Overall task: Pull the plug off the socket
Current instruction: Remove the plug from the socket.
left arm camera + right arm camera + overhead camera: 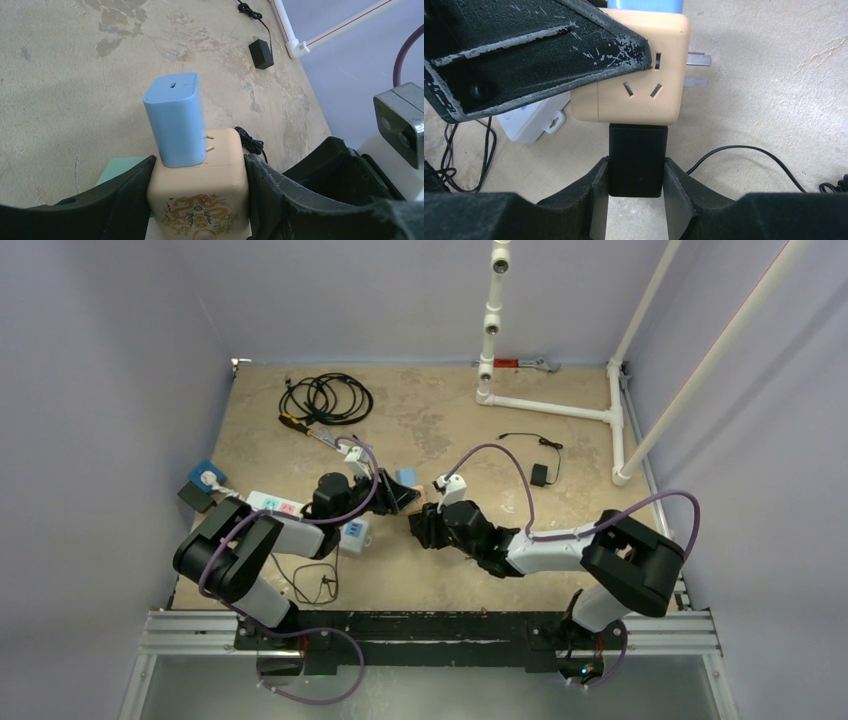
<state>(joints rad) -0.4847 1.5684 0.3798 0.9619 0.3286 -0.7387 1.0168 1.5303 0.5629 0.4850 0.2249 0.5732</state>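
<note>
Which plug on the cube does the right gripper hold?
The black plug, pinched by the right gripper; the blue plug, prongs hidden, is on another face of the cube, ungripped.

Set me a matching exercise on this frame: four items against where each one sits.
Items:
1. blue charger
2. beige socket cube
3. black plug
4. small black adapter

Places:
A. between the right gripper's fingers
B. loose on the table
C. between the left gripper's fingers
D. on the cube, prongs hidden

Pairs: 1-D, 2-C, 3-A, 4-B
</note>
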